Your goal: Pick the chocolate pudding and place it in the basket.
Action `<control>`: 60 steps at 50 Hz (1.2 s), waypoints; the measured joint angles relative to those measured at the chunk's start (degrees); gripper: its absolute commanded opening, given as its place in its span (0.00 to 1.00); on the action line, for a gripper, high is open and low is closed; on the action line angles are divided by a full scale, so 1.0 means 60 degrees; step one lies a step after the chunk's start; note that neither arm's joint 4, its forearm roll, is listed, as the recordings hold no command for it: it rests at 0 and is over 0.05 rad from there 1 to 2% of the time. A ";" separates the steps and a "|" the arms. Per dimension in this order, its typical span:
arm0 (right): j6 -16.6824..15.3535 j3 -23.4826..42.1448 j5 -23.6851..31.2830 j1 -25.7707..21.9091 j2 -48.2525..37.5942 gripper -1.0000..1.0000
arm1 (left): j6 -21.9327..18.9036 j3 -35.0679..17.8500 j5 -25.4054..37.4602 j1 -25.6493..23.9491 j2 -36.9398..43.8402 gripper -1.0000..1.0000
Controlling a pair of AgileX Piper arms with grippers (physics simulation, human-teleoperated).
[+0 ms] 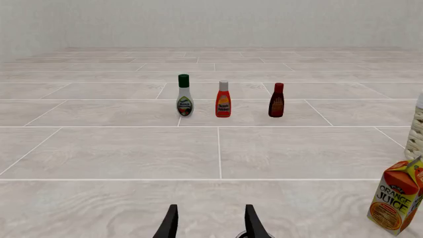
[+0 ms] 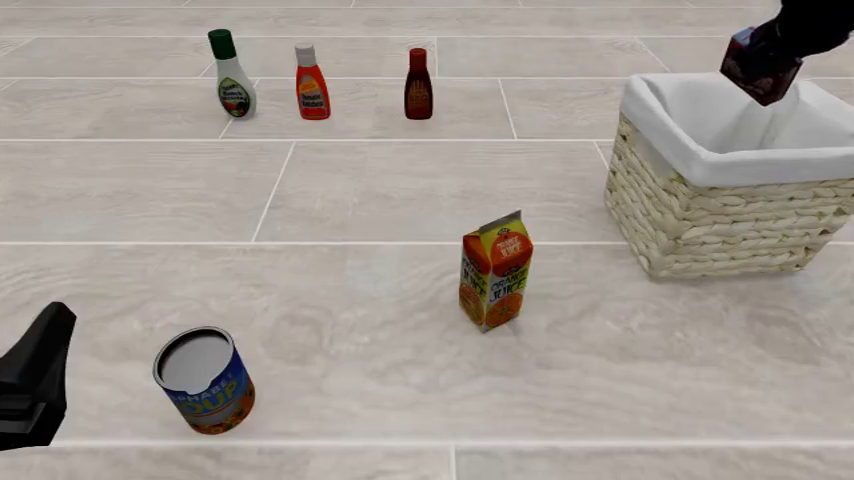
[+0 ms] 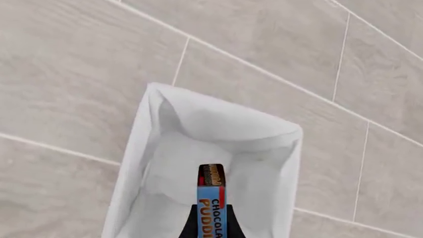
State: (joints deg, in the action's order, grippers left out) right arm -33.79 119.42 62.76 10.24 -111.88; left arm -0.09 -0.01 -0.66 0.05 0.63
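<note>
Over the far right corner of the surface, the right gripper [image 3: 212, 225] is holding the chocolate pudding [image 2: 761, 62] above the basket [image 2: 727, 215], jaws clamped on it; only the release is remaining, I judge. The small blue-brown box is hanging tilted, while the left gripper [image 1: 211, 224] is idling, jaws apart.

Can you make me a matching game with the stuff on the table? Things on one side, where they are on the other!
Things:
1. pudding box
2. juice carton
3. soup can
4. green-capped bottle

Places:
A. far end, leftmost of three bottles
B. near the left gripper
C. held above the basket by the right gripper
D. middle of the table

Pairs: 1-C, 2-D, 3-B, 4-A
</note>
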 measured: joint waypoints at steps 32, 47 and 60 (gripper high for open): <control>0.0039 -0.0278 -0.0495 0.0022 -0.0655 0.00 | 0.0000 0.0000 0.0000 0.0000 0.0000 1.00; 0.0075 -0.0495 -0.0696 0.0051 -0.0846 0.00 | 0.0000 0.0000 0.0000 0.0000 0.0000 1.00; 0.0103 -0.0654 -0.0867 0.0076 -0.0984 0.00 | 0.0000 0.0000 0.0000 0.0000 0.0000 1.00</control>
State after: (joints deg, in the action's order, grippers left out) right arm -33.17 115.50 57.56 10.70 -117.79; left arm -0.09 -0.01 -0.66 0.05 0.62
